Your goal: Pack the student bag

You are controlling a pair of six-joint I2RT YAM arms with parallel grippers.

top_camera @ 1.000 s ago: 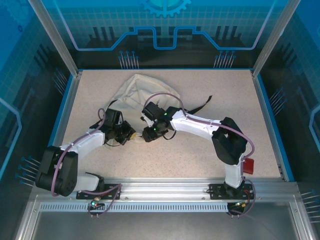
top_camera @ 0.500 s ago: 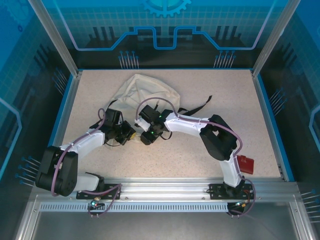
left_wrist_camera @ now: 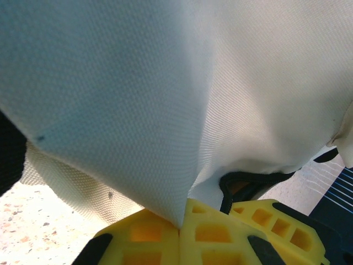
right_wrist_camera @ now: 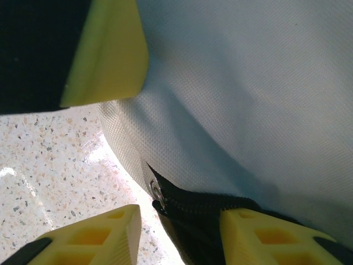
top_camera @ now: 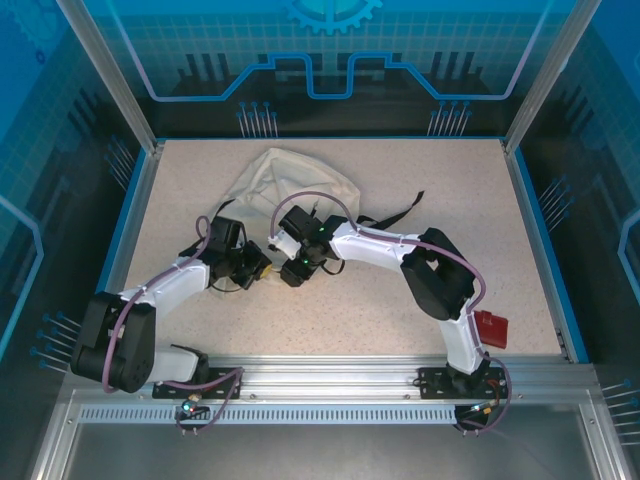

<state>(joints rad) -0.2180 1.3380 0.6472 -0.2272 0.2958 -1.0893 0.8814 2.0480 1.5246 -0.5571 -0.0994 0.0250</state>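
Pinching, left side: I see the left gripper [left_wrist_camera: 179, 234] pressed together on a cream fold of the student bag [left_wrist_camera: 231, 83].
Right gripper [right_wrist_camera: 179, 229]: fingers spread, the zip trim [right_wrist_camera: 193, 207] lying between them; I cannot tell whether they touch it.
Student bag: slumped on the table [top_camera: 400, 300], left of centre, just beyond both grippers.
Farther out: a red item [top_camera: 490, 328] by the right arm's base, well apart from the bag.

3 views here. Top cam sits high behind the 2 arm bases [top_camera: 465, 372], looking down and forward over the whole speckled beige tabletop [top_camera: 350, 320]. Both wrist cams look out past their own yellow plastic fingers [left_wrist_camera: 209, 232], jammed right up against the soft cream woven-fabric backpack [top_camera: 290, 180], which all 3 views share.
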